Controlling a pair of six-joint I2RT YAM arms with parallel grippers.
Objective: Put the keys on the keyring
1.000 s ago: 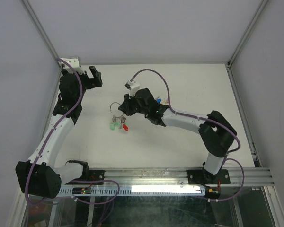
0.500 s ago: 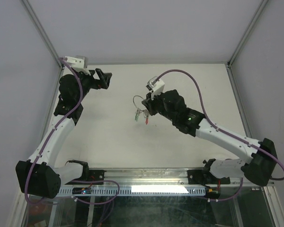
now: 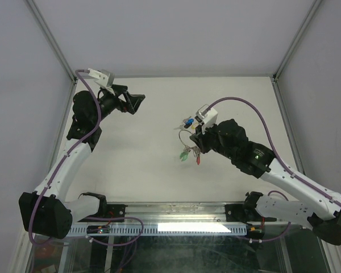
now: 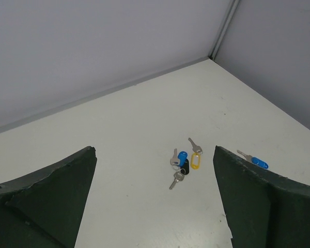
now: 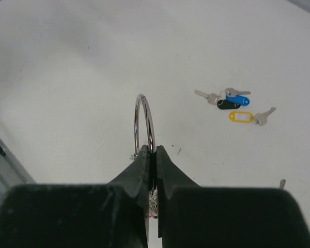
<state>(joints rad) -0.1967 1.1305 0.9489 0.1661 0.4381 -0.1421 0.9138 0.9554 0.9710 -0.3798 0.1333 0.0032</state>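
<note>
**Ring pinched in the right pincer, loose keys lying on the table**

The left pincer hangs above the far left part of the white table. Its two dark fingers are spread wide and nothing is between them.

Seen from its wrist camera, the loose keys lie well ahead of it on the table, roughly in line with the gap between its fingers. They form a tight little cluster with a blue head, a yellow head and a black head, and silver blades stick out around them. A small blue key lies apart from the cluster, off towards the pincer's right finger.

The right pincer is clamped tight on the keyring. The thin silver loop stands upright out of its closed tips, clear of the table. Below the pincer a green key and a red key dangle from the ring. The loose keys lie ahead of this pincer and to the right of its tips, well apart from the ring.
</note>
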